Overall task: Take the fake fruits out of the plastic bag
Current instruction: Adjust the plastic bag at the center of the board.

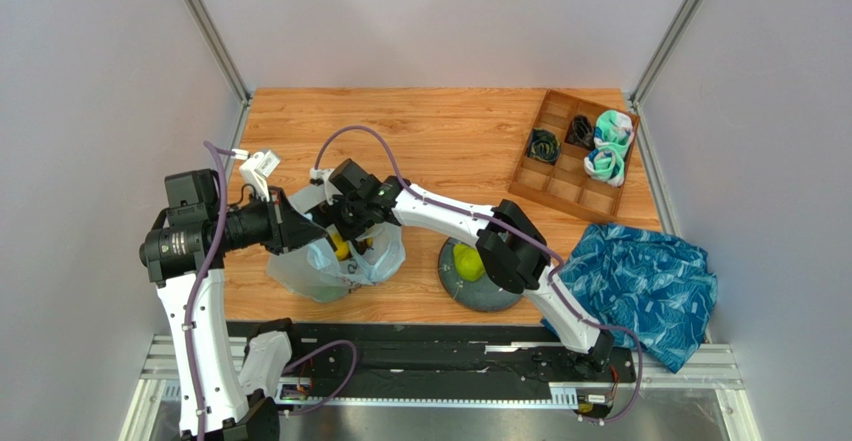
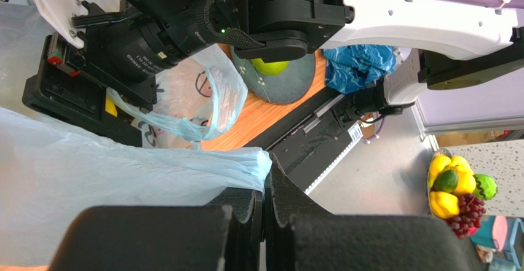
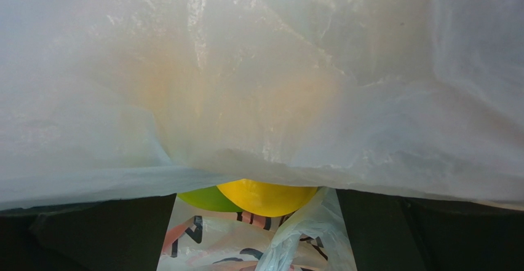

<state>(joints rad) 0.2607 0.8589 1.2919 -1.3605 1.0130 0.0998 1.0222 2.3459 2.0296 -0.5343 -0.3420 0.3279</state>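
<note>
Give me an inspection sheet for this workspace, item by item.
Surface: wooden table, no spills seen.
Job's things: plastic bag by the left arm, yellow fruit and green fruit inside; yellow-green fruit on a grey plate.
Clutter: divided tray holding rolled socks; blue cloth at the right edge.
End effectors: left end effector shut on the bag's film; right end effector open inside the bag's mouth.
Cables: purple cables along both arms.
Surroundings: grey walls; pile of fruits beyond the table.

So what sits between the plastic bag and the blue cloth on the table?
A dark grey plate holding one green fruit sits there, partly under the right arm. The top external view shows it.
</note>
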